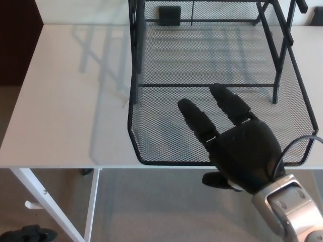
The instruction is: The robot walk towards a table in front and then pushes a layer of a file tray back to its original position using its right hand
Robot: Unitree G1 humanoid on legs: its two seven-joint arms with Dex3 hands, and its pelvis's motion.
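Note:
A black wire-mesh file tray layer [166, 126] sticks out from its black frame [135, 45] toward the front edge of the white table [70, 101]. My right hand [237, 146] is open, its palm against the layer's front rim on the right part. Two fingers [197, 121] reach over the rim above the mesh floor, and the thumb hangs below the rim. The layer's front rim lies about level with the table's front edge. My left hand shows at the lower left corner.
White table legs [91, 206] stand at the lower left over a brown floor. A small black block [169, 15] sits at the back of the tray. A dark panel [15, 40] fills the far left corner.

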